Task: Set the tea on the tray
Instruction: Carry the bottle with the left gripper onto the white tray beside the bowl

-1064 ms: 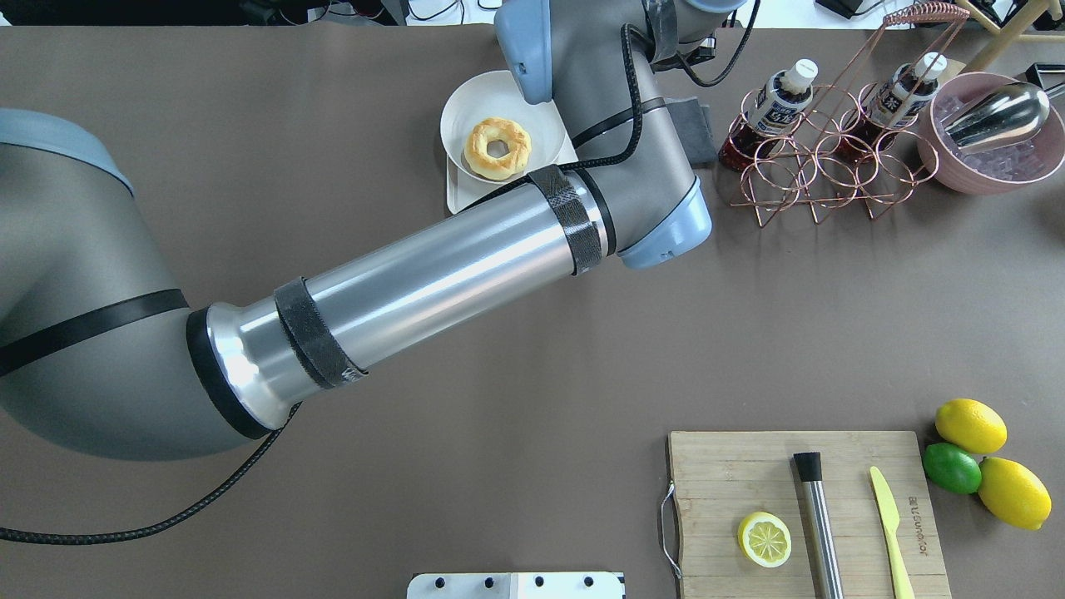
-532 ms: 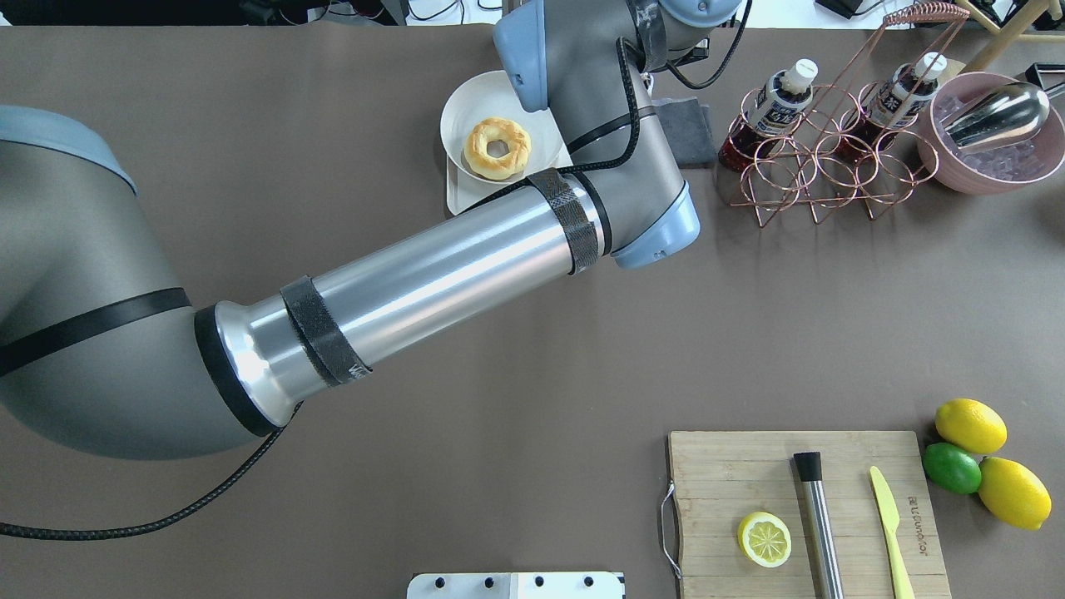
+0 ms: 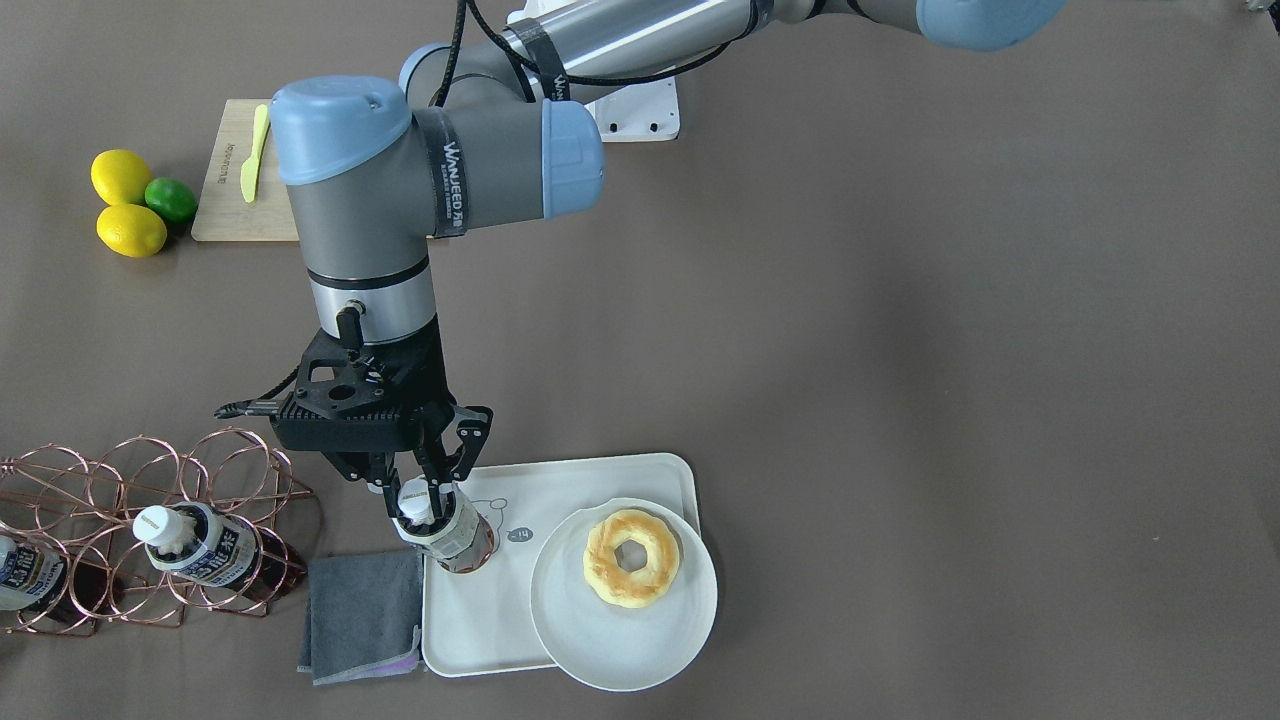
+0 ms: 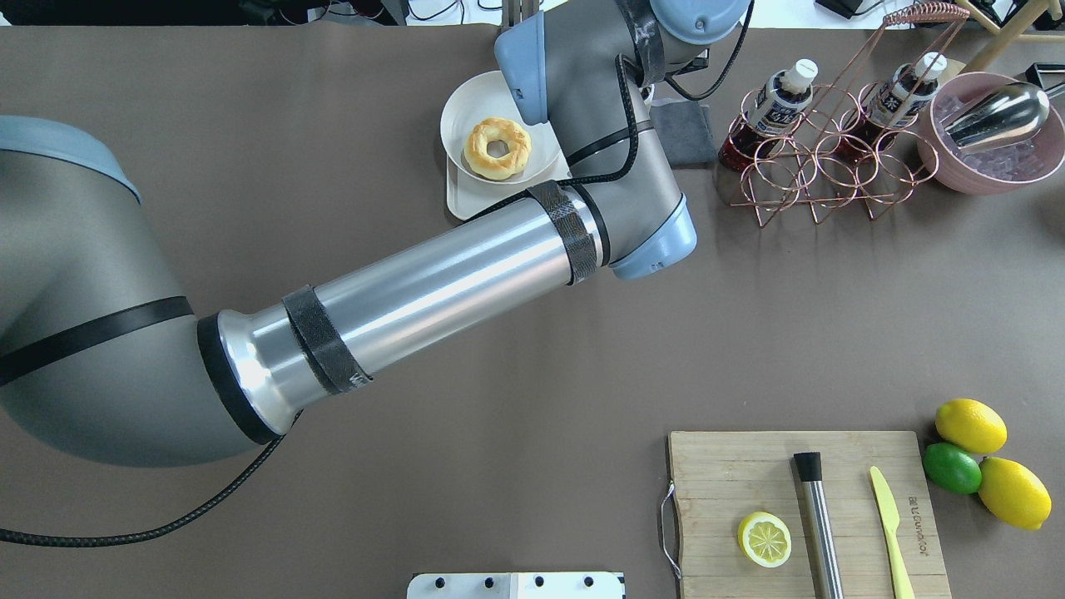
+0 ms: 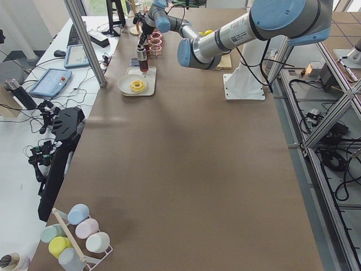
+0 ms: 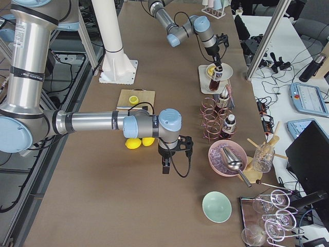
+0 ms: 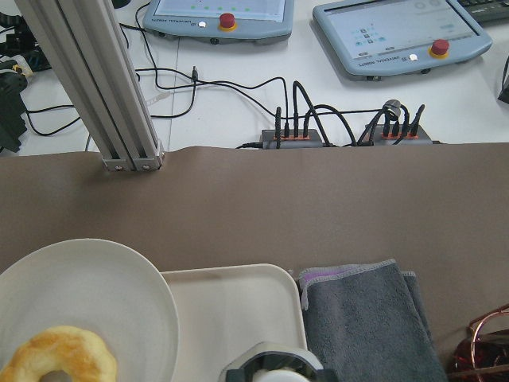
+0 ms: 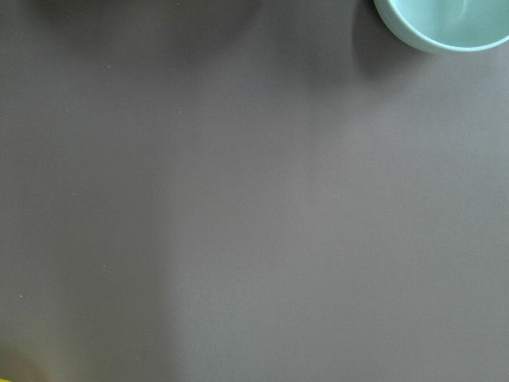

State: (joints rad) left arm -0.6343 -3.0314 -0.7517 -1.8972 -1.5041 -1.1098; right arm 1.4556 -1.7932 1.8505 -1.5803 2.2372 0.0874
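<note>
Since the earlier overhead pictures the left arm (image 4: 433, 283) has barely moved. Facing the robot, the left claw (image 3: 420, 495) is clamping the tea (image 3: 452, 538) by its neck. The bottle is standing over the tray (image 3: 480, 620) corner just beside the cloth, close to the rim, while the plate is overhanging the tray's far end. Side on, the right claw (image 6: 166, 165) is hanging over bare bench (image 6: 103, 206) near the lemons (image 6: 136, 143) — apart or together, I cannot tell. Its wrist camera is showing open brown bench and a mint bowl (image 8: 445, 24) at the edge.
</note>
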